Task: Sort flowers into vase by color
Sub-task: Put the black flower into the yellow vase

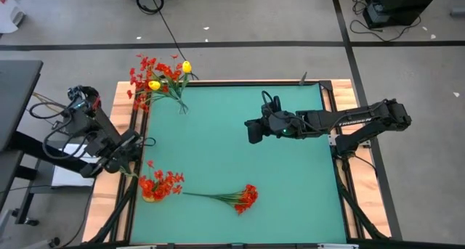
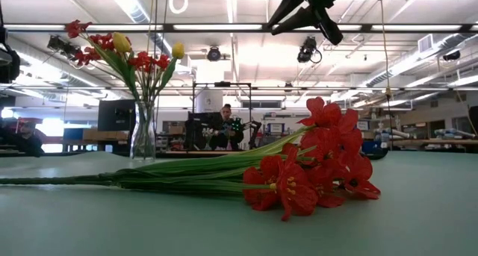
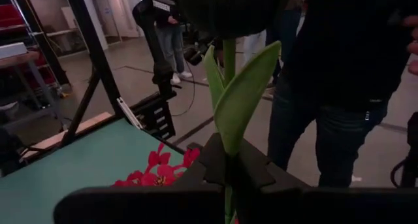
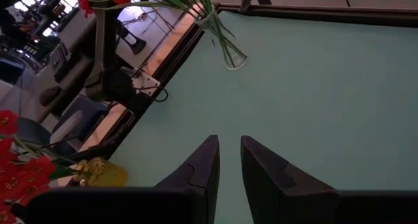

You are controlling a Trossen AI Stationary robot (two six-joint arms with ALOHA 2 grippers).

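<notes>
High view: left gripper [image 1: 129, 149] sits at the green table's [image 1: 290, 191] left edge, over the red bunch in the yellow vase [image 1: 155, 185]; a red spray [image 1: 231, 197] lies flat nearby; the clear vase [image 1: 179, 104] holds red and yellow flowers.
Low view: the spray looks light, its stems springy; best taken mid-stem.
Left wrist view: fingers clenched on a green stem [image 3: 228, 100]; a person stands beyond.
Right wrist view: right gripper [image 4: 227, 160] hovers empty, fingers slightly parted, above the matte table.
</notes>
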